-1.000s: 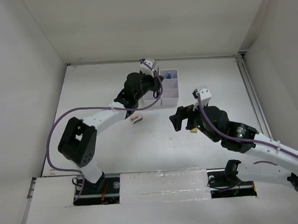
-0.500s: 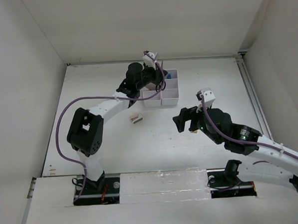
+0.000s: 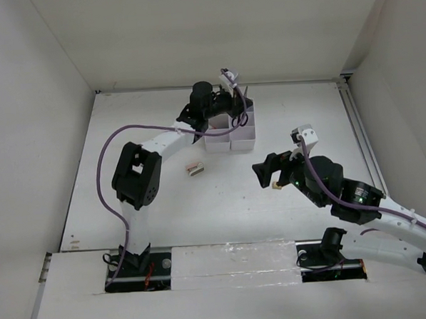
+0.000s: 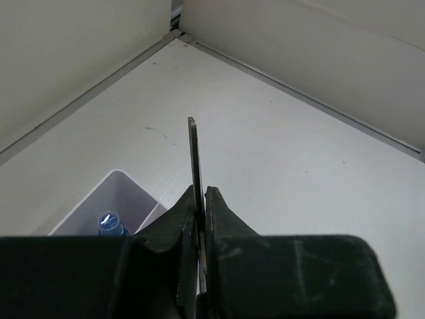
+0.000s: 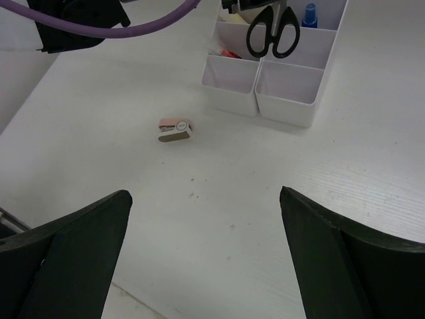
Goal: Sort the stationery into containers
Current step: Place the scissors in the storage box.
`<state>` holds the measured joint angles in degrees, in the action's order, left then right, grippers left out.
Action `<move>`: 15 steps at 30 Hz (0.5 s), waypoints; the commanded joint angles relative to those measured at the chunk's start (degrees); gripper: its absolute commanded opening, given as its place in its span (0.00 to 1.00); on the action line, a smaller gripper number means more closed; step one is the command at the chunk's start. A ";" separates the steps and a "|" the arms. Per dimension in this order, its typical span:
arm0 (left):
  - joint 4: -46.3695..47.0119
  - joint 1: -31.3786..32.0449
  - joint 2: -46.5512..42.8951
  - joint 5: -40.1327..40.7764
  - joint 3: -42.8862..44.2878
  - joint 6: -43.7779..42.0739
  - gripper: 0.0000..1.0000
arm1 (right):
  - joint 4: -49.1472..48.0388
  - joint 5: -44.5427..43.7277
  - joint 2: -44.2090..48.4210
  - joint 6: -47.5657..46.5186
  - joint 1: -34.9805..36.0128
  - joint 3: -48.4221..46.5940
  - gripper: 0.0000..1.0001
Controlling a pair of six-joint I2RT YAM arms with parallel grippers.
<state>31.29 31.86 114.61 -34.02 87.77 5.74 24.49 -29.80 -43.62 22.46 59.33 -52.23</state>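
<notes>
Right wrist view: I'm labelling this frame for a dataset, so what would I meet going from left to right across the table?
pink eraser → black-handled scissors → blue-capped bottle. The white containers span the width of the last two, so they have no clear place in the order.
</notes>
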 commanded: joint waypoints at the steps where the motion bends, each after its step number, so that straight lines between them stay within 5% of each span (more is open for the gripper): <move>1: 6.50 -0.92 -0.44 -2.45 3.37 -1.08 0.00 | -0.50 -2.36 0.37 -1.28 0.35 -0.77 1.00; 15: 13.54 -1.45 4.30 0.45 3.11 -2.13 0.00 | -1.55 -2.37 0.37 -4.70 0.35 -1.83 1.00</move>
<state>39.97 30.63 118.50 -33.80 88.36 4.91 24.47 -31.09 -43.53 19.16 59.33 -52.23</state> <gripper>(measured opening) 0.014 0.999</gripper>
